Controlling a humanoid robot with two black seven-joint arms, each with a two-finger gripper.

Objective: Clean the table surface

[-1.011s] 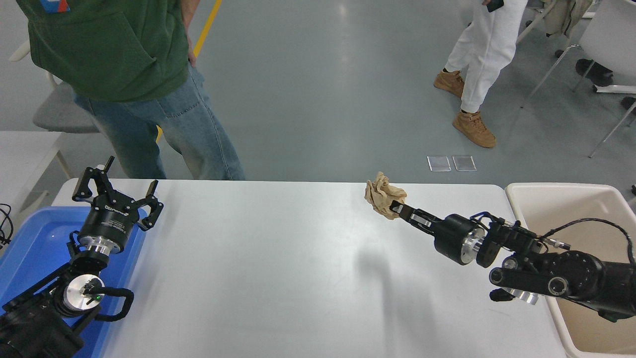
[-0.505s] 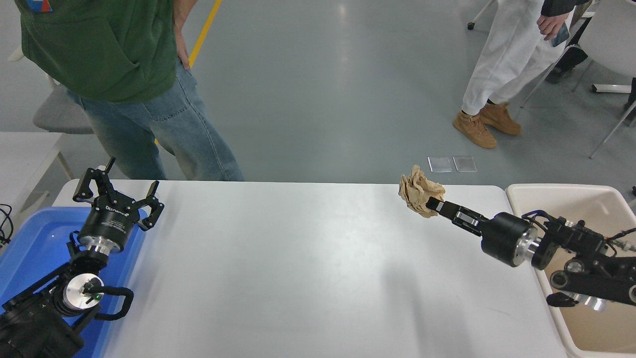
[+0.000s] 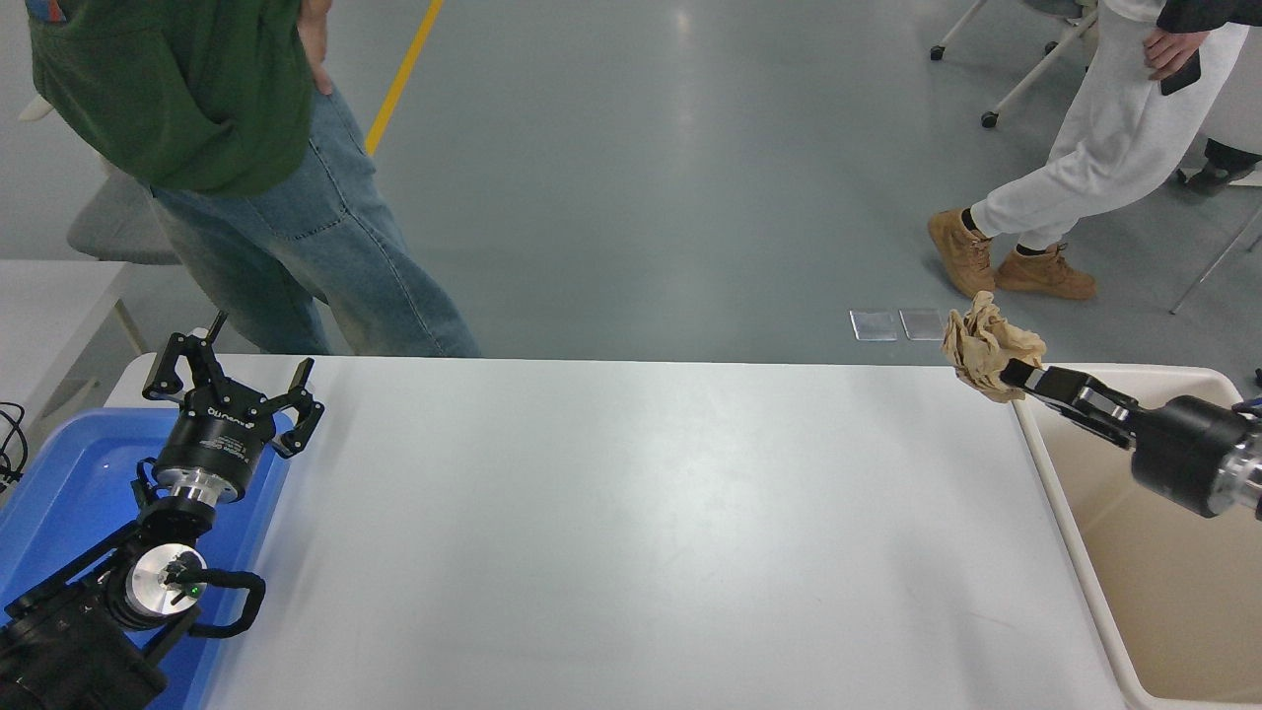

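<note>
The right claw (image 3: 1025,376) is clamped on a crumpled brown paper wad (image 3: 986,342), holding it in the air over the far right corner of the worktop (image 3: 631,532), right at the far left rim of the beige tub (image 3: 1060,513). The wad touches nothing but the claw's tips. The right arm comes in from the right edge, reaching across the tub's open top. The worktop spreads wide and white across the middle of the view, tub just beside it on the right, blue bin (image 3: 59,493) at its near left. The left claw (image 3: 234,390) sits parked over that bin's far edge, fingers spread apart, gripping nothing. On the far side, a person in a green top and jeans (image 3: 296,247) stands close to the worktop's left end, and another in white trousers (image 3: 1094,158) is well off at the far right on the grey floor.
</note>
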